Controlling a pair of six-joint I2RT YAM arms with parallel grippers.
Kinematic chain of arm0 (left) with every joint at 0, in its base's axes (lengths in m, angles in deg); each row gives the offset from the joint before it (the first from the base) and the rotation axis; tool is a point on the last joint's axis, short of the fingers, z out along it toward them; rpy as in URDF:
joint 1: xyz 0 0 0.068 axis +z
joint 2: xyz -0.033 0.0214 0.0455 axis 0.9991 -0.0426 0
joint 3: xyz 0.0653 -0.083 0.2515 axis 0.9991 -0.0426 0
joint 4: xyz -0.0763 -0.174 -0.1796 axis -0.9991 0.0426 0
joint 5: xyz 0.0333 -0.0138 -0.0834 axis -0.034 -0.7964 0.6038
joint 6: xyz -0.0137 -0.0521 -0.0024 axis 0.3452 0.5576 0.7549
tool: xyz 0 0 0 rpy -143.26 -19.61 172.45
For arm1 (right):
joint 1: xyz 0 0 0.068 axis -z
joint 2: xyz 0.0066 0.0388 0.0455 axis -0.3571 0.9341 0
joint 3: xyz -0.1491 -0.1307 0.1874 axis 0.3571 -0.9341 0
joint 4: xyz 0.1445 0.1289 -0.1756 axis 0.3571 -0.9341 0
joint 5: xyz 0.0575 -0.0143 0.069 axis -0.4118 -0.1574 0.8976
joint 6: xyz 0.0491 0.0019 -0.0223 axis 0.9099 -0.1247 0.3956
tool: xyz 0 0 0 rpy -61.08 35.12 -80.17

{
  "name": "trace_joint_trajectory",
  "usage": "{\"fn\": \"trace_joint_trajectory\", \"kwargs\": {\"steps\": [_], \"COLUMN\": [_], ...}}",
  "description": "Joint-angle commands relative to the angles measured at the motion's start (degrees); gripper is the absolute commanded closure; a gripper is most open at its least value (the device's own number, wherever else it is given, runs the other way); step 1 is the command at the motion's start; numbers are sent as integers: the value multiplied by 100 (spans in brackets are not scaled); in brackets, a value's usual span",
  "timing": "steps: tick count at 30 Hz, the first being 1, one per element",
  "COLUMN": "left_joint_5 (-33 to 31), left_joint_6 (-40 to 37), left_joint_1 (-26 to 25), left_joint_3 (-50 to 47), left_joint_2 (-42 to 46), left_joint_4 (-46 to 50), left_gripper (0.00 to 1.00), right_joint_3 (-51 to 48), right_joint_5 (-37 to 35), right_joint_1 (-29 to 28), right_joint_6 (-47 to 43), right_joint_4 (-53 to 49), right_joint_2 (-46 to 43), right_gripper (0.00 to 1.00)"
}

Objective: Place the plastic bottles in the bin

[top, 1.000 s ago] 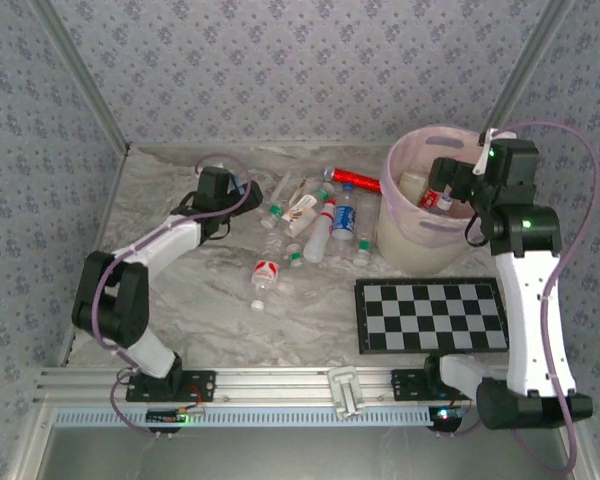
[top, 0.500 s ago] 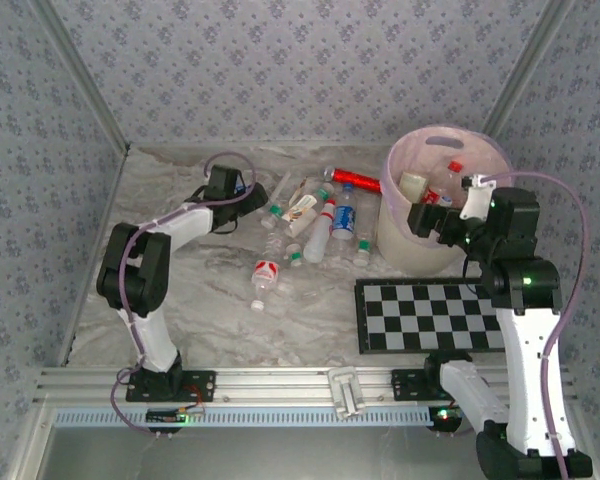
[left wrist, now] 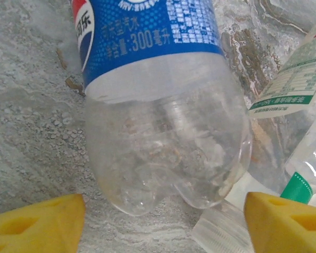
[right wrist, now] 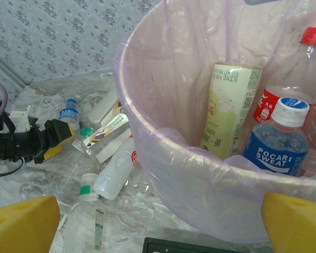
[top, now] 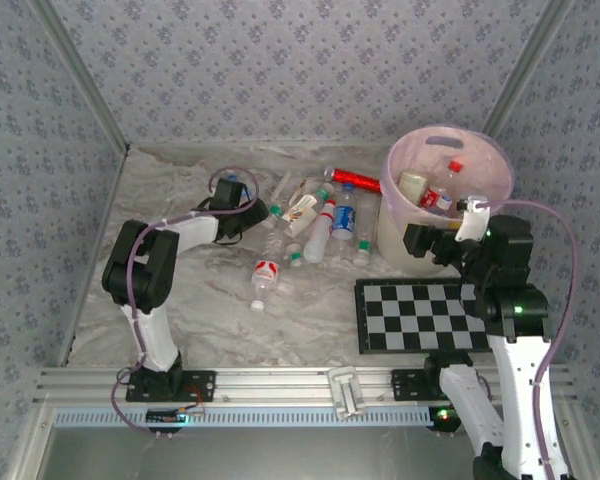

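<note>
A clear Pepsi bottle with a blue label lies on the marble table, its base just ahead of my left gripper. That gripper is open, and its yellow fingertips stand wide to either side. From above, the left gripper sits at the left end of the bottle pile. The bin holds a Pocari Sweat bottle, a cream bottle and a red-capped one. My right gripper hangs open and empty at the bin's near side, facing its lilac-lined wall.
A black-and-white checkerboard lies in front of the bin. A shiny red tube rests behind the pile. A lone red-labelled bottle lies nearer the table's middle. Patterned walls close in the left, back and right sides.
The right gripper has drawn back from over the bin to its near side and come lower. The left arm's elbow has swung inward while its gripper edged right toward the pile.
</note>
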Motion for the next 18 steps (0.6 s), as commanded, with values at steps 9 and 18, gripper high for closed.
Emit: {"fn": "trace_joint_trajectory", "kwargs": {"steps": [9, 18], "left_joint_5": [-545, -278], "left_joint_6": [-477, -257], "left_joint_1": [-8, 187], "left_joint_3": [131, 694], "left_joint_2": [883, 97], "left_joint_4": [367, 262], "left_gripper": [34, 7], "right_joint_3": [205, 427], "right_joint_5": [-201, -57], "right_joint_1": [-17, -71], "right_joint_6": [18, 62], "right_joint_4": [-57, -198], "right_joint_2": [-73, 36], "right_gripper": [0, 0]}}
